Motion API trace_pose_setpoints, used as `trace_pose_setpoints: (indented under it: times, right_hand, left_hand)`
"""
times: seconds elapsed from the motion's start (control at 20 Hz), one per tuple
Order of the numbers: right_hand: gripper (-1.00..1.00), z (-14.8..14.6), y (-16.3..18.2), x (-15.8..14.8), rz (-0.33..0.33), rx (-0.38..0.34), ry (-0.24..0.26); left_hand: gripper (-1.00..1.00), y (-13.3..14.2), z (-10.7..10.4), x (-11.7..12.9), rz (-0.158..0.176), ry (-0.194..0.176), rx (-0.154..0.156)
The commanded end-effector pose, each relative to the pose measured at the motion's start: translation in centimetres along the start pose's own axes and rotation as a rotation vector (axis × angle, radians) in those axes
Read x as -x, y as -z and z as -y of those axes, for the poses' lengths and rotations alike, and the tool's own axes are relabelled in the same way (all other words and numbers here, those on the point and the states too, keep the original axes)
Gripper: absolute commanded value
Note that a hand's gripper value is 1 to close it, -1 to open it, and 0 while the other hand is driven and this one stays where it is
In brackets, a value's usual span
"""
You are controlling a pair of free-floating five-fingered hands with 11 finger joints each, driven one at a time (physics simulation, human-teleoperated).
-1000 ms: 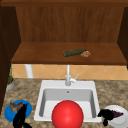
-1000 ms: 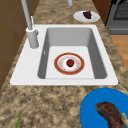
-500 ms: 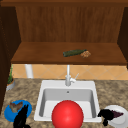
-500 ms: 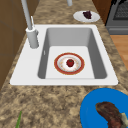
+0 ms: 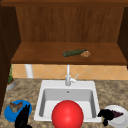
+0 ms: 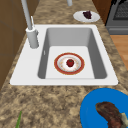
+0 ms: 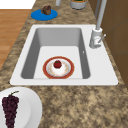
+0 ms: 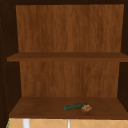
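My left hand (image 5: 22, 117) hovers at the counter's front left, fingers straight and pointing up, over the right front part of a blue plate (image 5: 10, 113) that holds a piece of brown meat (image 5: 15, 106). My right hand (image 5: 107, 114) hangs relaxed over the left rim of a white plate (image 5: 120, 121) with dark grapes (image 5: 117, 114). Between them a red round fruit (image 5: 67, 115) sits in the white sink (image 5: 67, 85). The side views show this fruit (image 6: 70, 62) on a red-rimmed plate (image 6: 60, 69) on the basin floor.
A faucet (image 5: 68, 76) stands behind the basin. On the wooden shelf above lie a green cucumber (image 5: 73, 52) and a small brown item (image 5: 85, 54). A potted plant (image 5: 10, 80) and a white cylinder (image 5: 28, 71) stand at the back left. A stove (image 6: 120, 15) adjoins the counter's right end.
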Motion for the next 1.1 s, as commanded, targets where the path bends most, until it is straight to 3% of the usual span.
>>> trace_pose_setpoints:
  times: [0.0,0.15,0.35,0.7,1.05]
  right_hand:
    - [0.0,0.0,0.0,0.0,0.0,0.0,0.0]
    - [0.0,0.0,0.0,0.0,0.0,0.0,0.0]
    - [0.0,0.0,0.0,0.0,0.0,0.0,0.0]
    - [0.0,0.0,0.0,0.0,0.0,0.0,0.0]
    - [0.0,0.0,0.0,0.0,0.0,0.0,0.0]
  left_hand:
    - [-1.0,1.8,-0.9,-0.9,0.002,-0.023,0.087]
    - [-1.0,4.0,-2.1,-1.5,0.01,-0.019,0.058]
    - [-1.0,4.9,-2.4,-1.7,-0.019,-0.021,0.121]
    - [-1.0,7.6,-2.7,-2.1,-0.023,-0.022,0.154]
    - [-1.0,8.0,-2.2,-2.0,-0.016,-0.007,0.204]
